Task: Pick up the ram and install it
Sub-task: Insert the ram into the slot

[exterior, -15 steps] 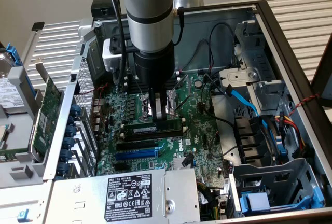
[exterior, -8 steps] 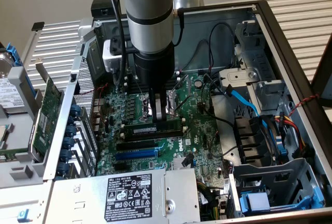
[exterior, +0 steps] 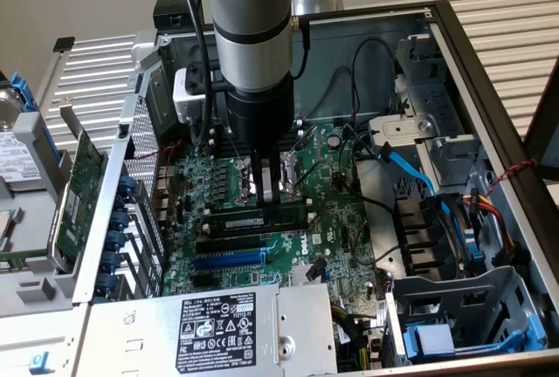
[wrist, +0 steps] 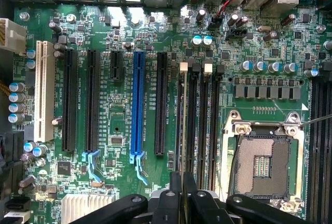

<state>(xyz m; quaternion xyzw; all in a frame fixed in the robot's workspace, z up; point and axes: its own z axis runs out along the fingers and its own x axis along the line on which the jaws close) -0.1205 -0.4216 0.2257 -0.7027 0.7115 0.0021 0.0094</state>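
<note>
Computer-assembly lab or workshop: opened tower case (exterior: 491, 98), bare motherboard (wrist: 122, 116), loose hard drive (exterior: 12, 157), robot arm (exterior: 250, 10) overhead.

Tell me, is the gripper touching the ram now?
Cannot tell. In the wrist view the gripper sits right at the ram, but neither contact nor a gap shows plainly.
</note>
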